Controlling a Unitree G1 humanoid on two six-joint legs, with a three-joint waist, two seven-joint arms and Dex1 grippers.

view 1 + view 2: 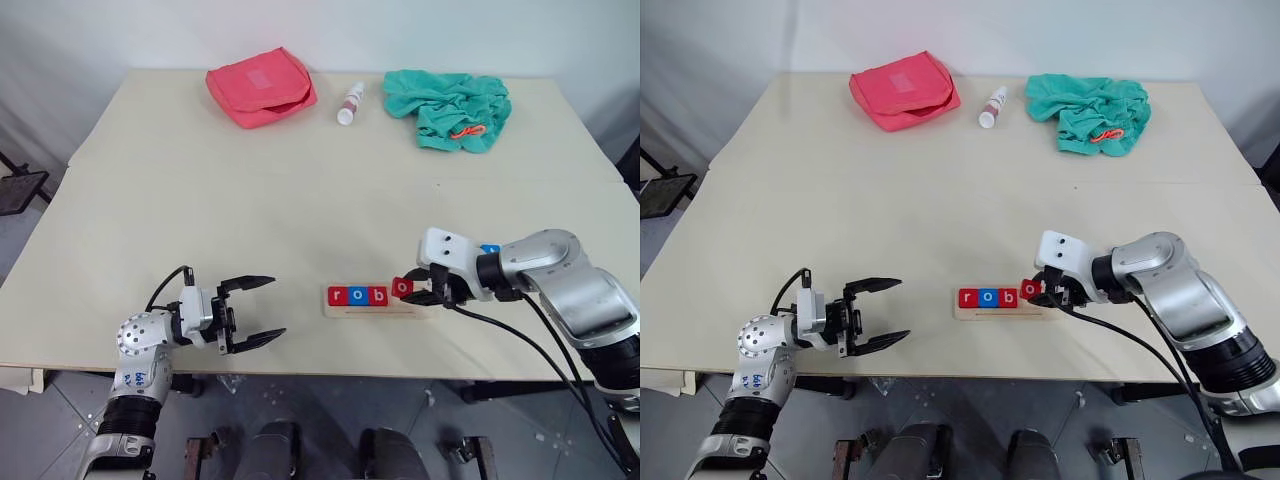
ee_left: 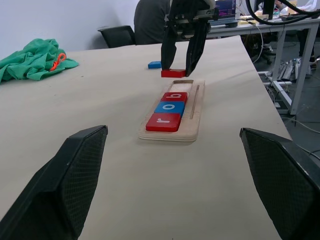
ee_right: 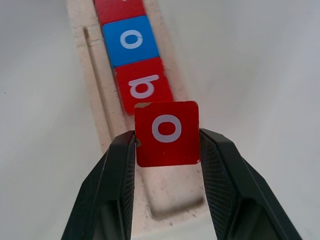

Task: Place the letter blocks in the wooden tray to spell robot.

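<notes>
The wooden tray (image 1: 345, 311) lies near the table's front edge with a red r (image 1: 336, 295), a blue o (image 1: 357, 295) and a red b (image 1: 378, 295) in a row. My right gripper (image 1: 412, 288) is shut on a red o block (image 3: 167, 133), held just above the tray's empty right part, next to the b. A blue block (image 2: 154, 64) lies on the table beyond the tray, partly hidden by my right arm in the eye views. My left gripper (image 1: 262, 312) stands open and empty, left of the tray, pointing at it.
At the table's far side lie a pink pouch (image 1: 261, 86), a small white bottle (image 1: 350, 103) and a crumpled green cloth (image 1: 449, 108). The table's front edge runs just below the tray and both grippers.
</notes>
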